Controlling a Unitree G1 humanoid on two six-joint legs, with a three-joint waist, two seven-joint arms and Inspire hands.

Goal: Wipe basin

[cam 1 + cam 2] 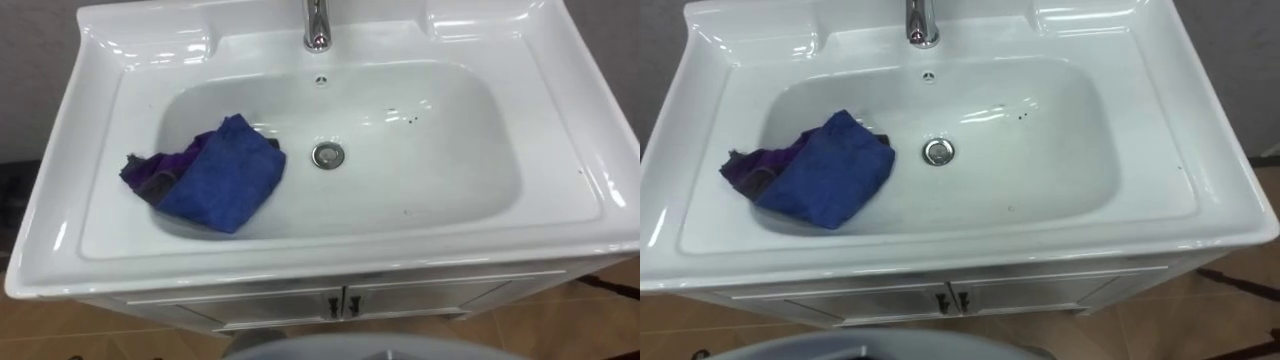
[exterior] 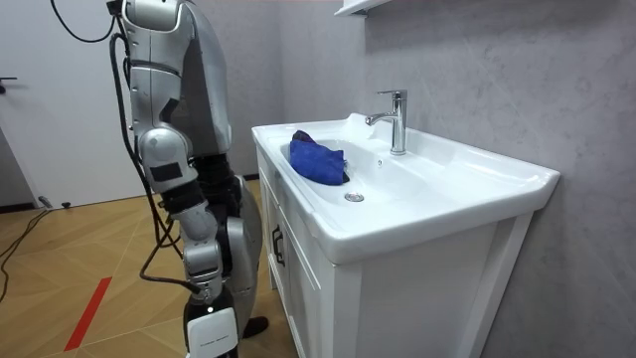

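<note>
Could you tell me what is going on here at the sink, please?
The robot stands at the white basin, and nothing is being handled right now. A crumpled blue cloth lies loose in the left part of the bowl, beside the drain. The right hand hangs low at the robot's side, away from the basin. Small dark specks sit right of the drain.

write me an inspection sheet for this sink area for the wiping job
surface: white basin, a few dark specks in the bowl right of the drain
job's things: blue cloth crumpled in the bowl's left part, beside the drain, not covering it
clutter: nothing seen
hands: right hand hangs at the robot's side, away from the basin
cables: black cables hang from the robot, cable on the floor
surroundings: tap at the back rim, white cabinet below, grey wall, wood floor
</note>
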